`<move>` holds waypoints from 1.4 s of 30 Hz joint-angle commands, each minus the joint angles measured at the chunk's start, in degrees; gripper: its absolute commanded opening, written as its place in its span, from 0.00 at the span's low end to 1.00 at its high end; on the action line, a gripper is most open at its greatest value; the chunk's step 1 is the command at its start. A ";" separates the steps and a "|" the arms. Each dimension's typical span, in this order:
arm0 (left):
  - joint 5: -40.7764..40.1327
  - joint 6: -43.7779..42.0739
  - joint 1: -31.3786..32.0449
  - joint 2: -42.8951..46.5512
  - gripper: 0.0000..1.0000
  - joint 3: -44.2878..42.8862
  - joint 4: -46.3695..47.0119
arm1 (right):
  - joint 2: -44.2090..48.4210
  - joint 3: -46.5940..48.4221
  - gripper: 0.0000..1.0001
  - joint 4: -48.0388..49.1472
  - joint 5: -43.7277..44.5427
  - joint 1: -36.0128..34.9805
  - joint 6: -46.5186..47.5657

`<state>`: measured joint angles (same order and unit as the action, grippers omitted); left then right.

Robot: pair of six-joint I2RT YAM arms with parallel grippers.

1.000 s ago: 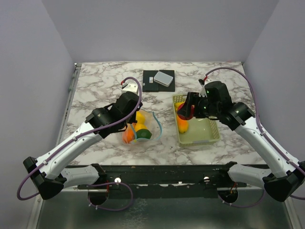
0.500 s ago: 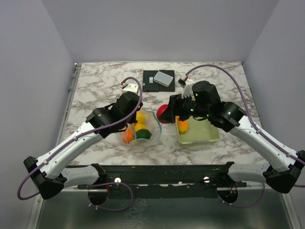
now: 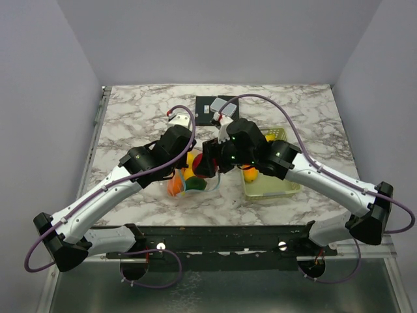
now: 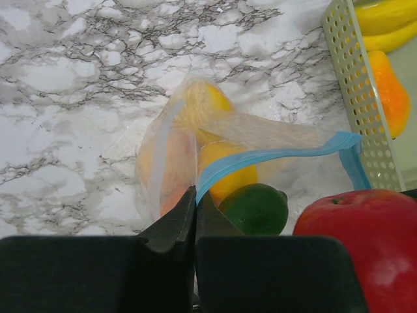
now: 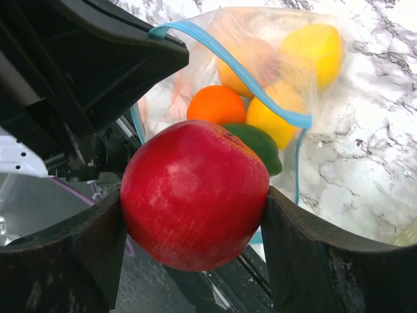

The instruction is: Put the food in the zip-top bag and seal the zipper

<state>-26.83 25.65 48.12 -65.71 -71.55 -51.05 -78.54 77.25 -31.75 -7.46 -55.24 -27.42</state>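
Red apple [image 5: 195,195] is clamped between the fingers of the right gripper [image 5: 195,225], hanging just over the open mouth of the bag [image 4: 189,130]. Bag lies on the marble table [image 3: 130,111], just left of the basket [image 3: 277,188]. In the bag: lemons [image 5: 313,45], an orange [image 5: 217,104], a dark green fruit [image 4: 255,207]. Left gripper [image 4: 195,202] is pinched tight on the zipper [image 4: 273,156], holding one lip up so the mouth gapes. Basket holds bananas [image 4: 391,19] and an orange pear-shaped fruit [image 4: 389,91]. Grey box [image 3: 225,104] sits on a dark pad [image 3: 204,107] at the table's far side.
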 commanded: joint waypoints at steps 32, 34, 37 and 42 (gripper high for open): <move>0.18 -0.20 0.08 -0.91 0.00 -1.30 0.43 | -10.55 4.13 0.99 6.47 9.95 -3.20 -2.25; 0.20 -0.14 0.06 -0.89 0.00 -1.36 0.47 | -9.30 3.83 0.99 6.33 9.93 -3.25 -2.57; 0.25 -0.07 0.12 -0.97 0.00 -1.35 0.64 | -7.18 3.40 0.98 5.73 9.93 -3.20 -2.86; 0.29 -0.06 0.07 -0.99 0.00 -1.44 0.68 | -2.74 1.75 0.96 4.93 10.39 -3.16 -3.78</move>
<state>-26.96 25.67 48.05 -66.63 -71.90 -50.92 -86.89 79.94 -28.62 2.94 -57.74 -30.52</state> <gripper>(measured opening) 0.005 0.968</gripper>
